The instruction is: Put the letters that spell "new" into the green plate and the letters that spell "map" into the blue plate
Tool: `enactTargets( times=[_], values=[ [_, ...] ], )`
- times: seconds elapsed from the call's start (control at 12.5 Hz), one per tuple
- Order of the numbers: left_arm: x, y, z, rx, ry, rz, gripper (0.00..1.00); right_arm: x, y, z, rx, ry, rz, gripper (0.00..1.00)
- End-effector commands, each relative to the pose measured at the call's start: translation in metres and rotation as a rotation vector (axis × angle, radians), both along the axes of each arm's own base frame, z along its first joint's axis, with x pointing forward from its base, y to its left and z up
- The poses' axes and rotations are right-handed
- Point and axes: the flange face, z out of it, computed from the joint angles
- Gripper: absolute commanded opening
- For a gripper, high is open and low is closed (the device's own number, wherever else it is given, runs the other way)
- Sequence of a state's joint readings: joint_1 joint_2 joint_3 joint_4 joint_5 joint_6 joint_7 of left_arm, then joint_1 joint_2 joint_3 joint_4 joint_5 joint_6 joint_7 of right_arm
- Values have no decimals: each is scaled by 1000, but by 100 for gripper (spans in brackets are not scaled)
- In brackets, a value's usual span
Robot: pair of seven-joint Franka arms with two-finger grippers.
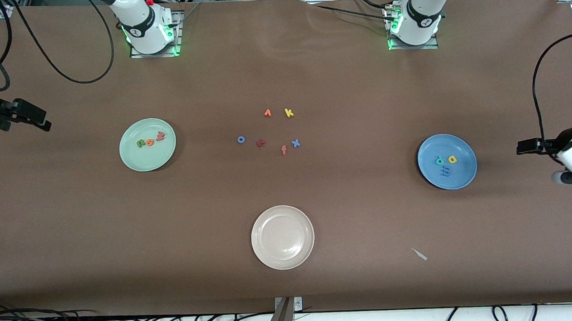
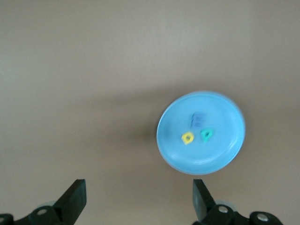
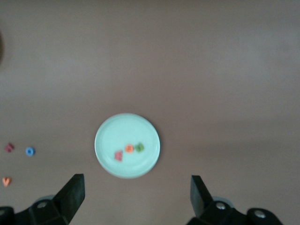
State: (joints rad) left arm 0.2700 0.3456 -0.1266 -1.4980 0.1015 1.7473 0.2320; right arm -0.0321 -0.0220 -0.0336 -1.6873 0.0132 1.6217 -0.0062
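Brown table [image 1: 317,203]; n,e,w in green plate [image 1: 134,161]; m,a,p in blue plate [image 1: 463,178]

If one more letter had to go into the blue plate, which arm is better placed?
Left. The left gripper, open and empty, hangs beside the blue plate; the right gripper waits past the green plate.

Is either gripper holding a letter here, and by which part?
Nothing is held. Left gripper and right gripper are both open and empty, high over the table ends.

right gripper [image 1: 44,125] partly past frame edge, blue m [image 2: 198,119] blurred
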Motion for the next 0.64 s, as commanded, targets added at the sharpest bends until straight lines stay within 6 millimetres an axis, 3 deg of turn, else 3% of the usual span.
enactTargets(
  times=[0.0,0.24,0.56],
  values=[
    [-51,-33,64,-3,-142,4,100,-19,10,9,-20,1,27,100],
    [-76,-64,109,6,-109,-37,100,-4,11,11,-26,-62,38,100],
    [-90,-103,126,-58,24,-95,100,8,18,12,-18,-57,50,100]
  ],
)
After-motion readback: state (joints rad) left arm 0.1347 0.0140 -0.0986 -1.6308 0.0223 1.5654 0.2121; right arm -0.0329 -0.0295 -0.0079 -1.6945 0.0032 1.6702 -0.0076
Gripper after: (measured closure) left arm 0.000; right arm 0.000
